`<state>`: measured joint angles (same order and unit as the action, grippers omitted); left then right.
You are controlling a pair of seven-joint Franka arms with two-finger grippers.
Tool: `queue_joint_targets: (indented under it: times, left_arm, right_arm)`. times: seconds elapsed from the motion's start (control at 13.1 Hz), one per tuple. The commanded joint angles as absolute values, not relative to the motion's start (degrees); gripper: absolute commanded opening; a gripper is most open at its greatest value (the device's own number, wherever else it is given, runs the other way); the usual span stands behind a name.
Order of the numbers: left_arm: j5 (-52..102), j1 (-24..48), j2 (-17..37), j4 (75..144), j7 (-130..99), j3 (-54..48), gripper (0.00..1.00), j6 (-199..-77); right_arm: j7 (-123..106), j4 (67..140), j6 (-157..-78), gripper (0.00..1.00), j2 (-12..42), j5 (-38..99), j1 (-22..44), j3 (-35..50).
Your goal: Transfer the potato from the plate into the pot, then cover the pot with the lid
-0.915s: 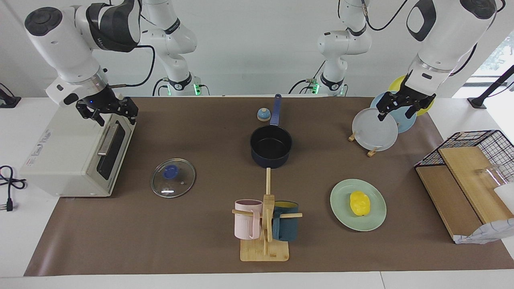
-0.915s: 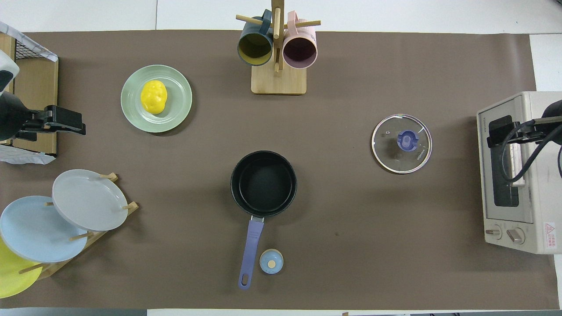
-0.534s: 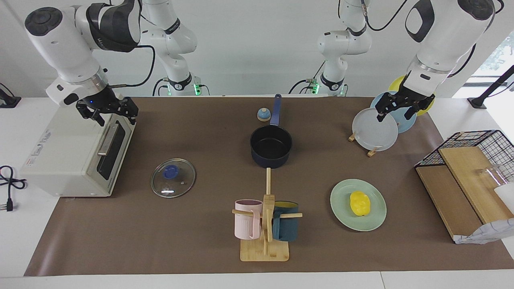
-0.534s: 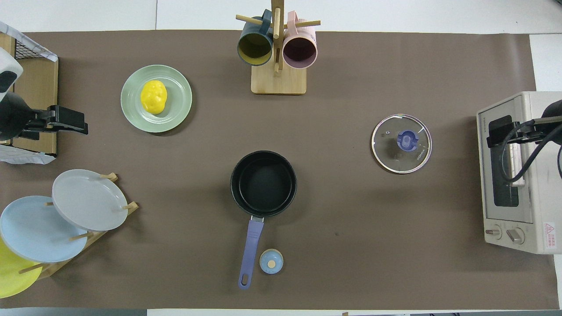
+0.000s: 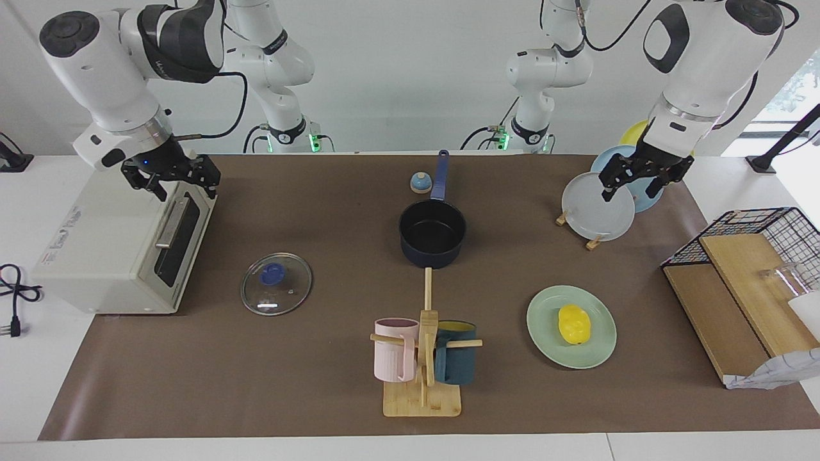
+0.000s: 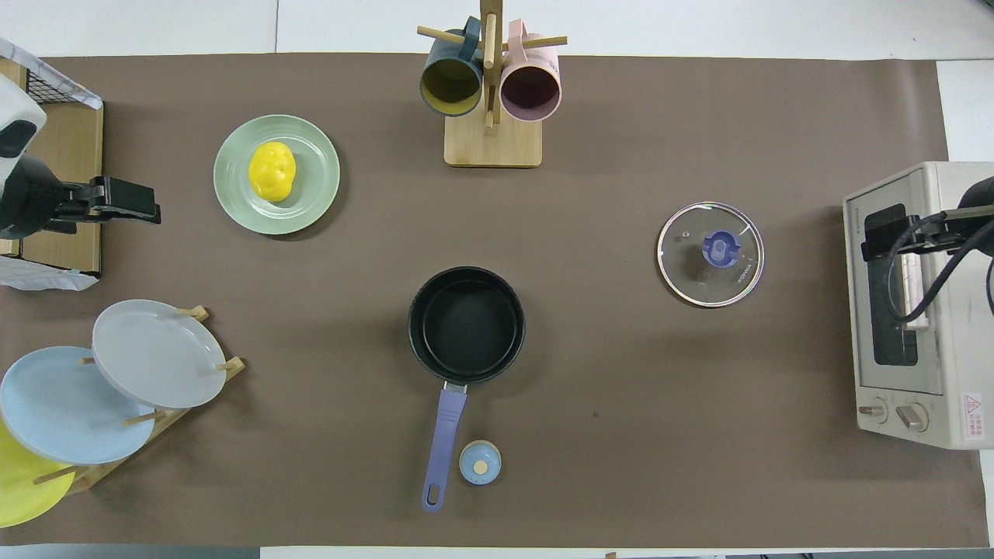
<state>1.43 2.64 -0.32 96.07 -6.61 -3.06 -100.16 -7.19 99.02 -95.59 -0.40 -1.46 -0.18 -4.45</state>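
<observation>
I'm holding my left gripper (image 5: 626,180) up near the rack of upright plates (image 5: 598,206), fingers spread and empty, because the potato pick is not yet begun. My right gripper (image 5: 172,177) is waiting over the toaster oven (image 5: 109,243), fingers spread too, empty.

Nearest me, the navy saucepan (image 5: 432,232) is sitting open and empty at mid-table, handle pointing toward me, so it's ready to receive. The small blue bell (image 5: 419,182) is sitting beside that handle.

Farther out, the glass lid (image 5: 276,283) is lying flat, knob up, toward my right arm's end, graspable from above. The yellow potato (image 5: 573,323) is resting on the mint-green plate (image 5: 544,307), toward my left arm's end, so left looks like the natural picker. The mug tree (image 5: 423,358) is standing farthest.
</observation>
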Motion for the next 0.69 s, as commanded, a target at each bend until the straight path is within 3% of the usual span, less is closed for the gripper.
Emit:
queue_joint_targets:
  times: [0.0, 0.31, 0.61]
  left_arm:
    - [2.37, 2.81, 6.55, 91.00, -5.80, -2.90, 1.00, -101.26]
    - [4.04, 2.64, 25.00, 77.47, -5.98, -3.34, 1.00, -104.31]
    - [4.48, 3.95, 34.26, 75.76, -5.98, -3.25, 1.00, -112.48]
  right_arm:
    - [-8.09, 99.40, -95.27, 1.00, -0.88, -1.32, 0.18, -5.01]
    - [-8.09, 99.49, -95.27, 1.00, -0.97, -1.41, 0.18, -5.01]
    - [-8.09, 99.40, -95.27, 1.00, -0.97, -1.32, 0.26, -5.01]
